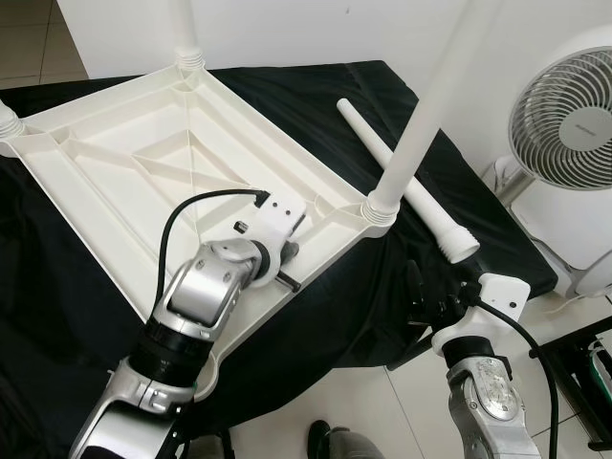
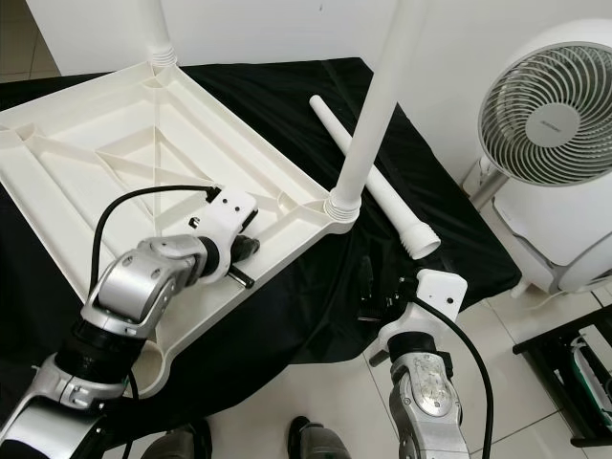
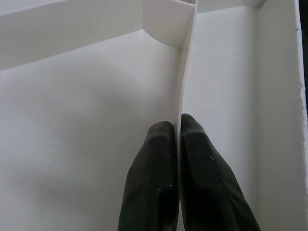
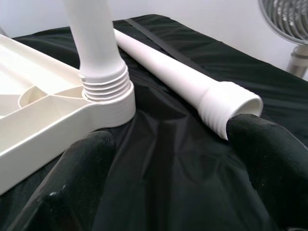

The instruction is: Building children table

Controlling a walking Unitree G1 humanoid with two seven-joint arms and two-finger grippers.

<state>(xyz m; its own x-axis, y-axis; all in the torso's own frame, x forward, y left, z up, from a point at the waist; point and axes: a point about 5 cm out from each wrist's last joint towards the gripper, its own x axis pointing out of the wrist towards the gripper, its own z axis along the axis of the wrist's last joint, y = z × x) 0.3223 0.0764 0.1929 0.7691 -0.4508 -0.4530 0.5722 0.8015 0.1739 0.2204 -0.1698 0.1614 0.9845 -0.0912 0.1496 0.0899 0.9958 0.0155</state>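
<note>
- Upside down on a surface draped in black cloth (image 1: 449, 182) lies the white plastic tabletop (image 1: 143, 163), its ribbed underside facing up.
- Three legs stand screwed into its corners: the near-right leg (image 1: 426, 124) rises from a threaded collar at the corner nearest the right arm, a far leg (image 1: 185, 33) stands at the back corner, and the base of another (image 1: 8, 122) shows at the far-left corner.
- A fourth, loose leg (image 1: 406, 182) lies flat on the cloth just beside the near-right corner, its wide threaded open end pointing toward the robot.
- The left gripper (image 3: 179, 144) reaches over the tabletop's near edge; in the left wrist view its two black fingers (image 3: 154, 183) are pressed together on a thin upright rib (image 3: 185, 72) of the underside, pinching it between them.
- The right gripper (image 4: 168, 159) hangs low at the cloth's near edge, in front of the near-right corner; its fingers (image 4: 269, 154) are spread wide and hold nothing, one close to the loose leg's open end, the other below the corner collar.
- A white fan (image 1: 569, 105) stands on the tiled floor (image 1: 373, 402) to the robot's right.
</note>
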